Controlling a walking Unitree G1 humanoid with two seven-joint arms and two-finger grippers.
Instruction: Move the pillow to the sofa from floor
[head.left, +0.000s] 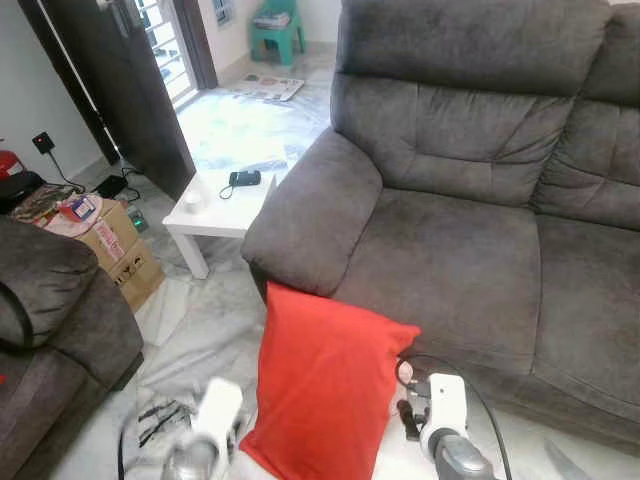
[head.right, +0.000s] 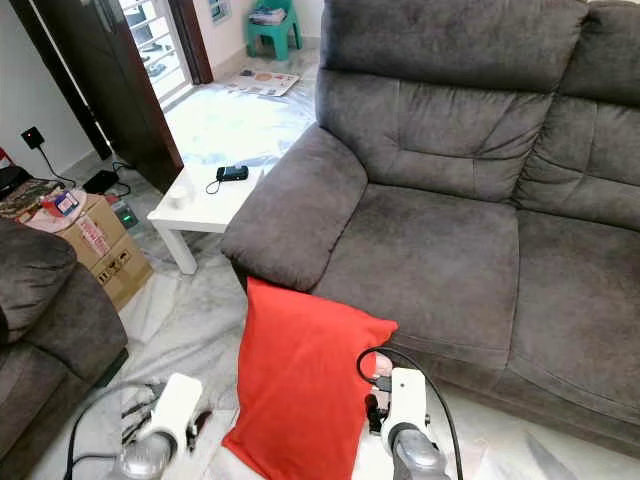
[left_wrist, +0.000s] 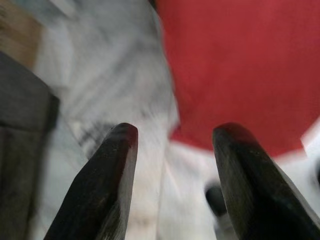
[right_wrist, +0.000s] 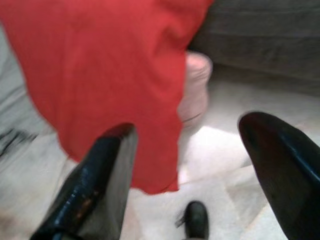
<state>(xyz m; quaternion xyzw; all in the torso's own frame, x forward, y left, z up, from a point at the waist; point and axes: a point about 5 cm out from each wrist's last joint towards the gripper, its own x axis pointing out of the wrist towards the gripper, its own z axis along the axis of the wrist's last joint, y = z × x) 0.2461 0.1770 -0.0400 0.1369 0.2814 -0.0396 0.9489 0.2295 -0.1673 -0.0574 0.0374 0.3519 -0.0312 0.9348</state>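
Though beside sofa (head.left: 470, 230), pillow (head.left: 322, 385) floorbound.

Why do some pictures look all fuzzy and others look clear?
In the left eye view the sofa and red pillow are sharp, with bright daylight on the floor by the door. In the left wrist view the left gripper is close and the floor smeared. In the right wrist view the pillow and right gripper are soft.
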